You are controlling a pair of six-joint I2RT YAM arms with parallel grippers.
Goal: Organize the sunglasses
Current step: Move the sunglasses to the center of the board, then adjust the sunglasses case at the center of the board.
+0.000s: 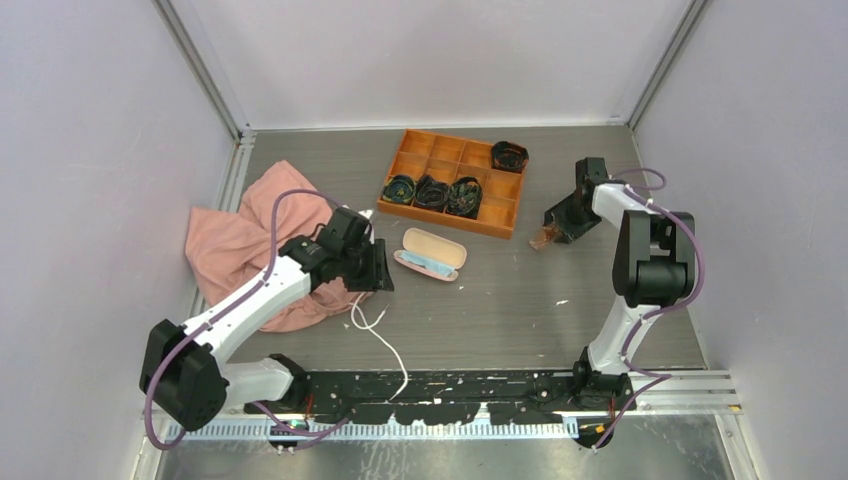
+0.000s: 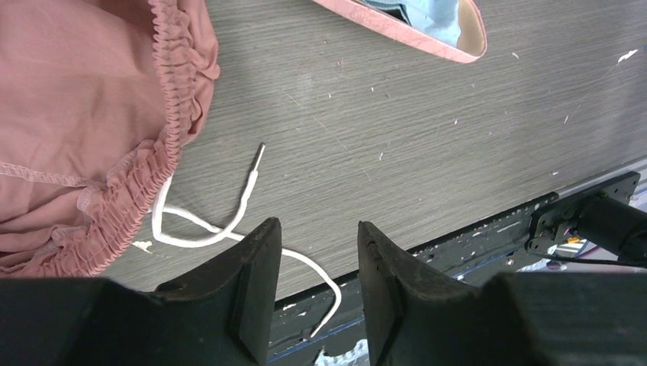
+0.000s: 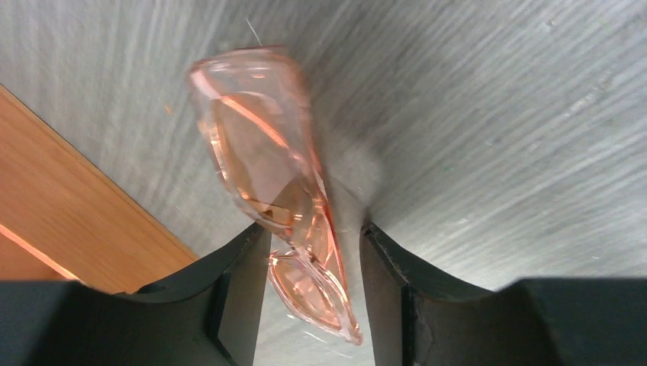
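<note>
Right wrist: translucent orange sunglasses (image 3: 259, 145) inside right tool (image 3: 313, 227), grip unclear; left tool (image 2: 317, 223) apart.

Tray (image 1: 497, 215) at back, case (image 1: 431, 253) before it (cloth (image 1: 433, 265) inside), sunglasses (image 1: 545, 238) right of tray.

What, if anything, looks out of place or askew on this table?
A loose white cord trails from beside the crumpled pink garment across the table and over the near black rail. The sunglasses sit tilted and blurred between the fingers of the right gripper; whether they are gripped cannot be told.
</note>
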